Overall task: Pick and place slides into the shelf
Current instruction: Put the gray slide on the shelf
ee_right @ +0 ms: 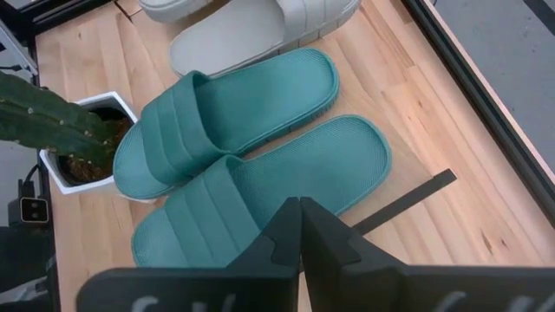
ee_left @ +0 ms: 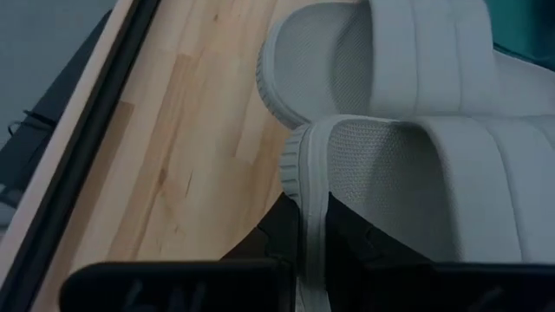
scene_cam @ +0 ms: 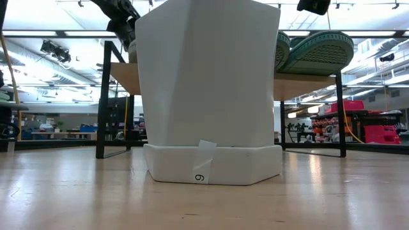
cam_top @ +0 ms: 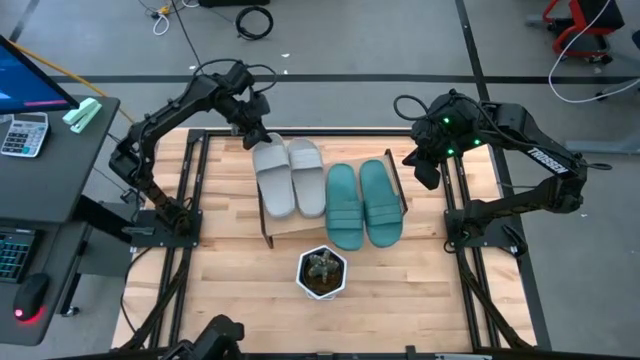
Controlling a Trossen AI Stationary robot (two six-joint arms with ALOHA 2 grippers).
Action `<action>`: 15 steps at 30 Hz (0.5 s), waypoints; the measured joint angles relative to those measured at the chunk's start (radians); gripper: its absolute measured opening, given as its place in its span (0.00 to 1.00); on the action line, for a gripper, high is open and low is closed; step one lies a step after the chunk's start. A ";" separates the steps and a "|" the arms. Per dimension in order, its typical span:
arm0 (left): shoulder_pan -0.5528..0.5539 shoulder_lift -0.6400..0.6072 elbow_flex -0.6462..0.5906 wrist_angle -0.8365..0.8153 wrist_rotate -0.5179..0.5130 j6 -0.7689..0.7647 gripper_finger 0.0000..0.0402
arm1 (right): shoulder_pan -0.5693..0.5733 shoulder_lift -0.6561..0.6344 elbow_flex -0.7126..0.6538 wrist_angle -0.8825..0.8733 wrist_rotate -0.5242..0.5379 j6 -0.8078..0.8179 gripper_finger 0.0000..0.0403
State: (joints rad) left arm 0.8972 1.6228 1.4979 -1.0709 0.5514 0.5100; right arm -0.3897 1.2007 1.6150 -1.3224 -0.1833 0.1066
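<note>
Two light grey slides and two teal slides lie side by side, soles down, on the shelf. It is a low wooden board with dark side frames. My left gripper is at the far end of the leftmost grey slide, shut on its toe. My right gripper hangs shut to the right of the shelf, touching nothing. Its wrist view shows the teal pair and its shut fingers. In the low view the pot hides most of the shelf. My left gripper pinches the toe rim of the leftmost grey slide. One finger is outside the rim and the other is on the footbed side. The fingers come from the table's far side, slanting down. The slide lies flat along the shelf board.
A white hexagonal pot with a cactus stands on the table in front of the shelf and fills the low view. Bare tabletop shows left and right of the pot. The black table frame runs along both sides.
</note>
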 joint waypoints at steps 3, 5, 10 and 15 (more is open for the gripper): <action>-0.005 0.000 0.000 -0.032 -0.013 0.004 0.07 | 0.000 0.000 0.000 0.000 0.000 -0.001 0.03; -0.012 0.000 0.000 -0.046 -0.018 0.018 0.07 | 0.000 0.000 0.000 0.000 0.000 -0.002 0.03; -0.033 -0.001 0.000 -0.046 -0.040 0.021 0.09 | 0.000 0.000 0.000 0.001 0.000 -0.002 0.03; -0.039 -0.001 0.000 -0.042 -0.046 0.020 0.08 | 0.000 0.000 0.000 0.002 -0.001 -0.003 0.03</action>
State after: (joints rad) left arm 0.8585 1.6222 1.4982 -1.1126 0.5053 0.5304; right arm -0.3897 1.2007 1.6150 -1.3204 -0.1841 0.1040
